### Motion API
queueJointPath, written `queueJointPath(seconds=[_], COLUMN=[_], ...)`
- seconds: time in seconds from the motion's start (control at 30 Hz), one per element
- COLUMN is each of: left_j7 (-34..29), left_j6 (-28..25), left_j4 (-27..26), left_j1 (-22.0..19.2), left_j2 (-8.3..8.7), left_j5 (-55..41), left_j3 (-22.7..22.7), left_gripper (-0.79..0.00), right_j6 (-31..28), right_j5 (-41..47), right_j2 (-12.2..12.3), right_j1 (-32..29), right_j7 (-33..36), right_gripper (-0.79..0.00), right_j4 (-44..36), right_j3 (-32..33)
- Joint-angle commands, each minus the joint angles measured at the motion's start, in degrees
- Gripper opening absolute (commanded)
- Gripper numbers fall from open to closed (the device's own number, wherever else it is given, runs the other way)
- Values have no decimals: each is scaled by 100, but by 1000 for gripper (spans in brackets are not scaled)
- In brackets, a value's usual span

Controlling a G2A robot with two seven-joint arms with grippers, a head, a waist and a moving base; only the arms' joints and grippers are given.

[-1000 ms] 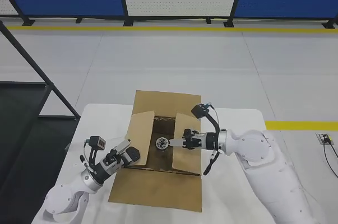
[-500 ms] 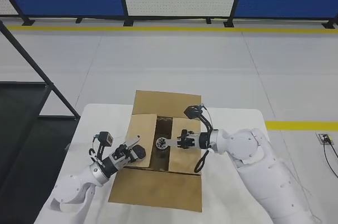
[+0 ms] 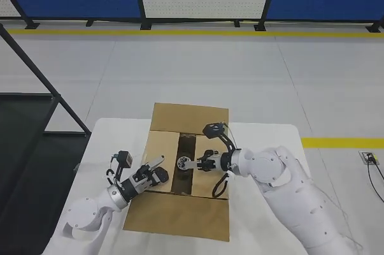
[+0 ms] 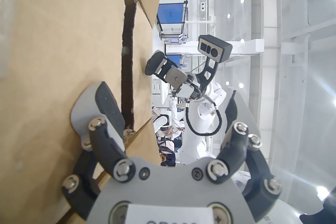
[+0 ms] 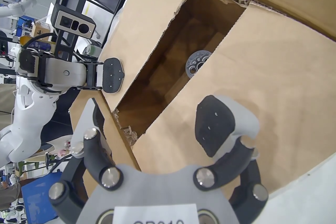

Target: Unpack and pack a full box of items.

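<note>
We see the brown corrugated cardboard box (image 3: 179,213) on the white table (image 3: 115,146). Its side flaps lie nearly flat, and their ragged edges leave a dark slot over a grey perforated disc (image 5: 197,64) inside. Our left gripper (image 4: 169,109) and right gripper (image 5: 155,122) rest on those flaps, fingers spread, gripping nothing.

White glossy arm shells (image 3: 287,172) either side of the box (image 3: 188,121), left gripper (image 4: 168,109) and right gripper (image 5: 155,117) alike: grey plate (image 5: 157,191), silver screws (image 5: 110,175), black links (image 5: 231,156), dotted black pads (image 5: 214,125), black ribbed cable (image 4: 204,128).
</note>
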Motion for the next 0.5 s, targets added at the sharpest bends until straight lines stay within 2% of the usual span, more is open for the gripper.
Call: queueJointPath(seconds=[0.0,0.47], left_j7=[-6,26], left_j6=[25,172], left_j4=[3,44], left_j1=[4,3], left_j2=[1,0], left_j5=[11,-20], left_j3=[8,50], left_gripper=[0,0], right_j6=[2,67], right_j5=[-35,-228], right_j2=[3,18], right_j1=[-12,-62], right_j7=[-5,23], right_gripper=[0,0], right_j4=[-35,-109], right_j3=[-20,-157])
